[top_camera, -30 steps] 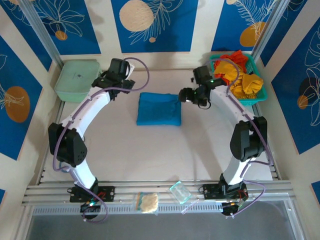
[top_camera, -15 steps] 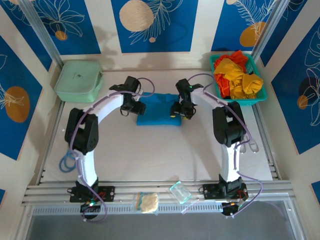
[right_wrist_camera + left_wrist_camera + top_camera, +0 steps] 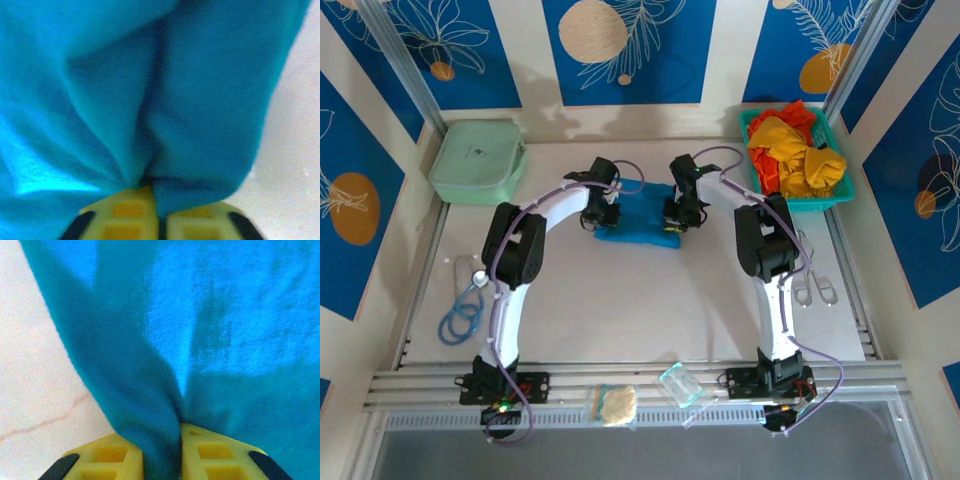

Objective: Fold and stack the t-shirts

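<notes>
1. since a second earlier we moved both arms inward; left gripper (image 3: 601,214) and right gripper (image 3: 677,217) clamped the folded blue t-shirt (image 3: 638,224) mid-table.
2. orange and red shirts (image 3: 798,155) waited crumpled in the basket (image 3: 820,204).

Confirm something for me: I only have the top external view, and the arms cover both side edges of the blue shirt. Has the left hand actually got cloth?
Observer: Yes. In the left wrist view the left hand has a fold of the teal-blue t-shirt pinched between its yellow fingers.
Operator: And the right one?
Observer: The right wrist view shows the right hand shut on a bunched fold of the same shirt.
Operator: Any table showing beside either grip?
Observer: Bare pale table lies right beside the left hand's fold, so that grip sits near the shirt's edge.
</notes>
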Controlling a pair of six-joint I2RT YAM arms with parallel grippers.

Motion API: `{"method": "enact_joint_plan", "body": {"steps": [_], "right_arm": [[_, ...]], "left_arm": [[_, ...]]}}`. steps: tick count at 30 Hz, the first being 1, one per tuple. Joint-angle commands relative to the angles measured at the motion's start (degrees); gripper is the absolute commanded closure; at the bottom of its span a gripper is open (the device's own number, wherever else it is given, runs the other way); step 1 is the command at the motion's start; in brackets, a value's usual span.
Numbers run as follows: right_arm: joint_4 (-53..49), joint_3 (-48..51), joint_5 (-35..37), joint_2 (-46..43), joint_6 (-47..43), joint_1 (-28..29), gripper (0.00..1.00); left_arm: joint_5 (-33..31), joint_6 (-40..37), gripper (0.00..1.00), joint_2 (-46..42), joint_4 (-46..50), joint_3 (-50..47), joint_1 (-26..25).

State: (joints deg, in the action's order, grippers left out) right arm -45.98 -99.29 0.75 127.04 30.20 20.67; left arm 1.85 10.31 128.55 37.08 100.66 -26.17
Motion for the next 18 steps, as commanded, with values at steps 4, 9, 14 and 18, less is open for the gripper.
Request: {"method": "enact_joint_plan", "body": {"steps": [4,9,14,18], "right_arm": [[-1.9,-9.7,-1.1,8.9,-2.6,-3.0,1.0],[-3.9,-21.9,-2.4,16.1,-4.5,-5.3,1.0],[-8.9,-38.1,-4.0,25.4,-5.7,-6.7,1.0],[-9.9,-45.9,-6.2,30.4,-5.1,-7.3,1.0]], "left_arm": [[-5.4,-1.8,0.85,10.3,5.5,10.5,0.1],[-8.2,-4.2,0.85,18.8,12.7,26.3,1.7],[-8.7,-5.8,0.85,28.3,19.8,45.3,3.6],[-8.5,-6.7,0.84,29.9,17.2,48.5,4.8]]}}
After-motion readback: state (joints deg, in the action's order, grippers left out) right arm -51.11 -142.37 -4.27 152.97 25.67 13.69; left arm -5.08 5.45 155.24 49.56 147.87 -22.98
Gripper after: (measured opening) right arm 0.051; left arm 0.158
